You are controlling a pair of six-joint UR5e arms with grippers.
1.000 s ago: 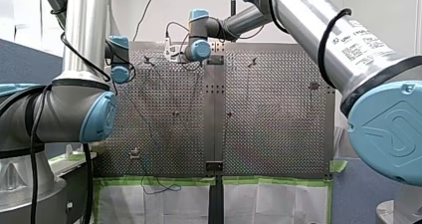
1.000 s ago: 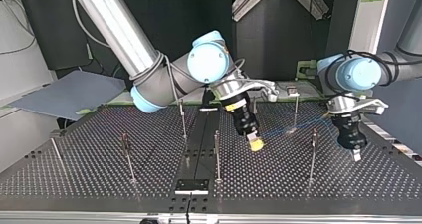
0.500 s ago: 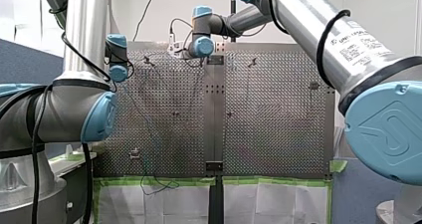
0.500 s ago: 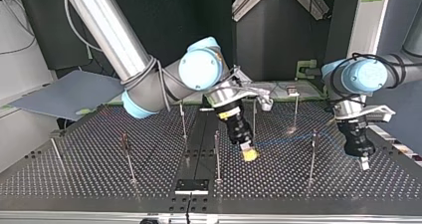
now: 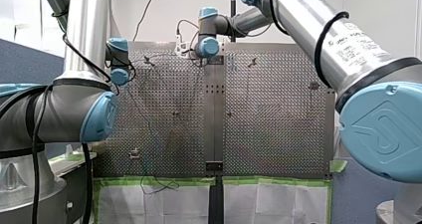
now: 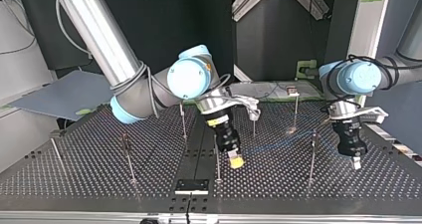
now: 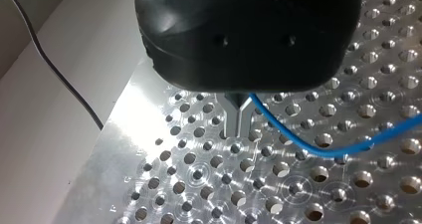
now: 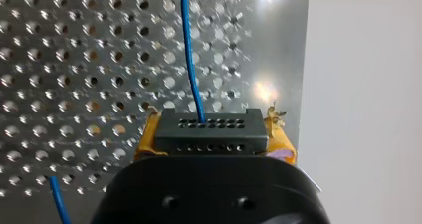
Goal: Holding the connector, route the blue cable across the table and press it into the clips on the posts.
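Both jaws clamped: right on connector (image 8: pixel 209 129), left on blue cable (image 7: pixel 326 155).

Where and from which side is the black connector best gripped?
By its two short ends, coming from the face opposite where the blue cable exits. The connector is a flat-sided block, so pads seat squarely there and the cable trails free; my right claw holds it that way now.
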